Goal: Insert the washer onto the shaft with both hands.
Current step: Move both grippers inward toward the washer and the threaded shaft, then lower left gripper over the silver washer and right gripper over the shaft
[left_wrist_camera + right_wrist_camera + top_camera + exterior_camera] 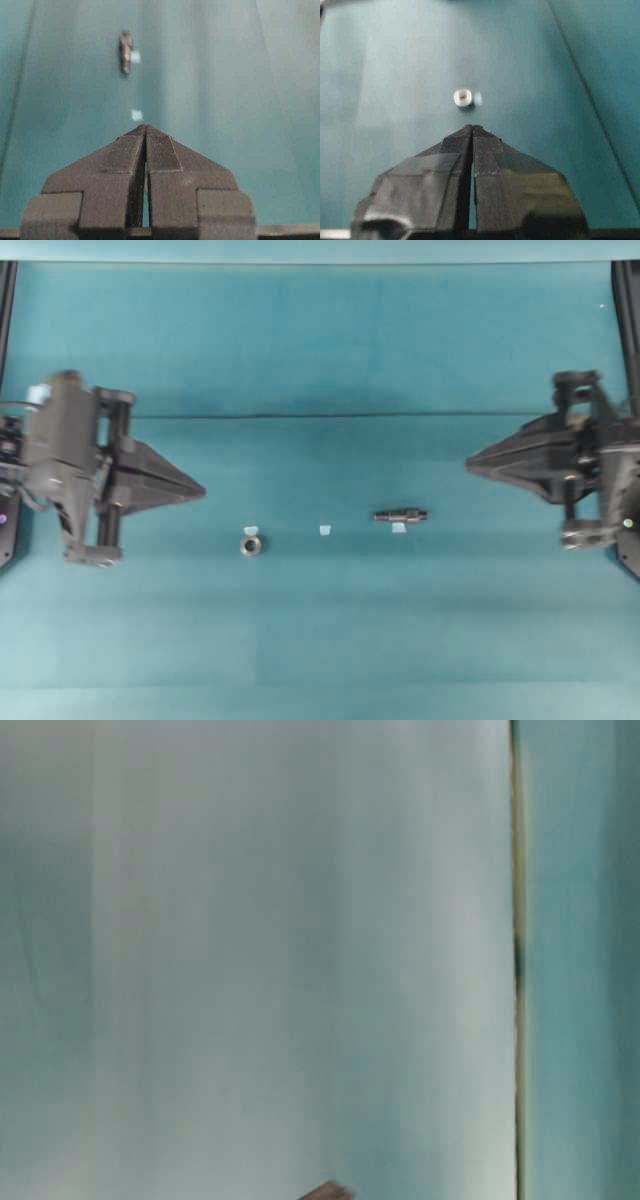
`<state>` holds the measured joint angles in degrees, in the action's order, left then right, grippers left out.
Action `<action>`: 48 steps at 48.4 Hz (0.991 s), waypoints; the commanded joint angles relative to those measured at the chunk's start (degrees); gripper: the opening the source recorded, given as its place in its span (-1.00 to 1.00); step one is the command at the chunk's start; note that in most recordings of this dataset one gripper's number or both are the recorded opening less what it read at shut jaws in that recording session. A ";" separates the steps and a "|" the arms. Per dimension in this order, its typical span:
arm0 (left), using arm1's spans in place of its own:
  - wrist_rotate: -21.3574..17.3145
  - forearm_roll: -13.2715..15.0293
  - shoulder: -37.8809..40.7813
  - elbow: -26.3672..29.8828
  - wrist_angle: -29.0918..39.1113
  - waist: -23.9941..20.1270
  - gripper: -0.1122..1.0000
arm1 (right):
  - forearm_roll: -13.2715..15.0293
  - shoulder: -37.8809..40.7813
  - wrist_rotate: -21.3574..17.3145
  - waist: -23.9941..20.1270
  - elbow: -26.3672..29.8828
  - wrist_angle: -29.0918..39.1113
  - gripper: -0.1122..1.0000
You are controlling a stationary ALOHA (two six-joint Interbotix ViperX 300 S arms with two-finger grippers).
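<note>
Overhead exterior view is showing the left gripper (203, 491) sitting at nine o'clock with its fingers pressed together into one point that is aiming toward the middle, and nothing is lying between them. Opposite it, at three o'clock, the right gripper (467, 462) is doing the same, jaws squeezed together on nothing and tip pointing inward. Both are hanging well apart from the parts on the teal table cloth (320, 630).

Moving outward from the left tip, the washer (250, 544) is lying flat toward four o'clock of it, hole facing up, with a bit of pale blue tape (252, 529) just beside it at twelve o'clock. Further toward three o'clock a second tape bit (324, 530) is sitting alone, and beyond that the shaft (401, 515) is lying on its side, crosswise, with a third tape bit (398, 529) touching or nearly touching it at six o'clock.

Seen from the left wrist, the closed fingers (162, 155) are pointing past a tape bit (136, 115) toward the shaft (125, 51) at eleven o'clock. From the right wrist, the taped fingers (487, 145) are aiming at the washer (462, 97) at twelve o'clock.

Table-level view is showing only a pale blur, possibly a wall
</note>
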<state>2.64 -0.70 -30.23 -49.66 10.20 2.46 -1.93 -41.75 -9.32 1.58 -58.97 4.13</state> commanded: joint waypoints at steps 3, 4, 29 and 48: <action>0.44 -0.18 2.81 3.96 1.49 0.26 -0.76 | 0.00 2.64 -0.53 0.09 2.99 3.87 -0.96; 0.44 -0.18 3.60 4.39 2.46 0.35 -0.76 | 0.00 3.08 -0.53 0.09 3.34 4.48 -0.96; 1.58 -0.18 15.47 10.63 11.51 0.70 -0.76 | 0.97 18.81 1.93 -0.79 12.39 21.27 -0.96; 1.23 -0.18 25.05 13.80 13.71 1.23 -0.76 | 0.97 31.20 5.45 -0.88 16.88 25.58 -0.96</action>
<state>3.87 -0.70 -5.98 -37.71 23.29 3.43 -1.05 -12.04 -5.01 0.88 -43.68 29.53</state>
